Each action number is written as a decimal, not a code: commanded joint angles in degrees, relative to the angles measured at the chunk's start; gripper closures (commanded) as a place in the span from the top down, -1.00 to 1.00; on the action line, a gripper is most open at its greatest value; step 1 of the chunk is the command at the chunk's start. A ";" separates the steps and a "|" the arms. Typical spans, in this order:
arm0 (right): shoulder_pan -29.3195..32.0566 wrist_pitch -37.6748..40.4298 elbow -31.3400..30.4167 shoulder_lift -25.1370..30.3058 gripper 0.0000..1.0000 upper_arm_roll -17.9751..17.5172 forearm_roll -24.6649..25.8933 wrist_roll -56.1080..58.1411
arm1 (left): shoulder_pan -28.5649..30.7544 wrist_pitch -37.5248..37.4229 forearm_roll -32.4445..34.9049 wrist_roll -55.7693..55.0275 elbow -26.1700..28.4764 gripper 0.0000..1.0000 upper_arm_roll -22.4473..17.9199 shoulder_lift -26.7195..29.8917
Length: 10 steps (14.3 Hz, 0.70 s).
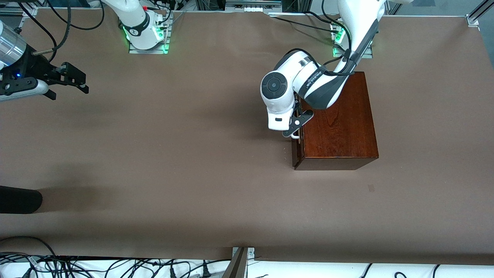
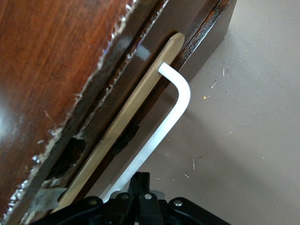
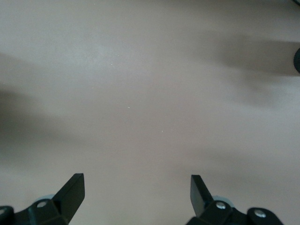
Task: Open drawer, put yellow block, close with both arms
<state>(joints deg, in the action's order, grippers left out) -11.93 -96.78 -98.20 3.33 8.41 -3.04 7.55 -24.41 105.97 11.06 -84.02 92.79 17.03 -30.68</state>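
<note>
The dark mahogany box (image 1: 339, 119) stands toward the left arm's end of the table. Its drawer (image 1: 296, 152) faces the right arm's end and looks shut: the pale strip on its front is the handle's wooden backing. The left gripper (image 1: 295, 131) is down at the drawer front. In the left wrist view the left gripper (image 2: 143, 177) is shut, fingers pressed together with nothing between them, right beside the white bar handle (image 2: 180, 101). The right gripper (image 1: 68, 92) hangs open over bare table at the right arm's end, also seen from its wrist (image 3: 137, 185). The yellow block is out of view.
A black rounded object (image 1: 19, 199) reaches in over the table edge at the right arm's end, nearer the front camera. Cables (image 1: 77, 266) lie along the near edge. Brown table (image 1: 193, 154) spreads between the two grippers.
</note>
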 commanded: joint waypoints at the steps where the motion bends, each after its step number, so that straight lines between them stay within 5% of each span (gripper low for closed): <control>1: 1.91 -0.34 0.64 -0.69 1.00 -1.03 -1.01 0.45 | 1.55 -1.82 1.35 2.20 1.96 -1.00 -1.39 5.18; 2: 2.26 -0.34 0.64 -0.78 1.00 -1.03 -1.01 0.45 | 1.47 -1.99 -1.63 2.29 0.91 -0.98 -1.21 6.14; 4: 2.52 -0.17 0.64 -0.78 1.00 -1.21 -1.01 0.45 | 1.38 -1.91 -4.90 2.29 0.64 -0.63 -0.33 8.60; 5: 2.52 0.18 0.81 -0.69 1.00 -1.29 -0.92 0.54 | 1.47 -1.99 -5.69 2.63 0.64 -0.27 0.72 9.92; 6: 2.52 0.27 0.99 -0.69 1.00 -1.29 -0.92 0.54 | 1.55 -2.00 -5.87 3.42 0.72 0.99 1.16 11.24; 10: 2.52 0.36 0.99 -0.52 1.00 -1.12 -1.01 0.19 | 4.97 -4.27 -7.28 12.72 0.99 1.00 1.52 16.69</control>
<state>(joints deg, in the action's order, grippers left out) -10.60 -96.96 -98.08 2.70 8.24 -3.05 7.55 -22.35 103.32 5.88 -77.28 92.11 17.85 -17.42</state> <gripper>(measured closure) 0.000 0.370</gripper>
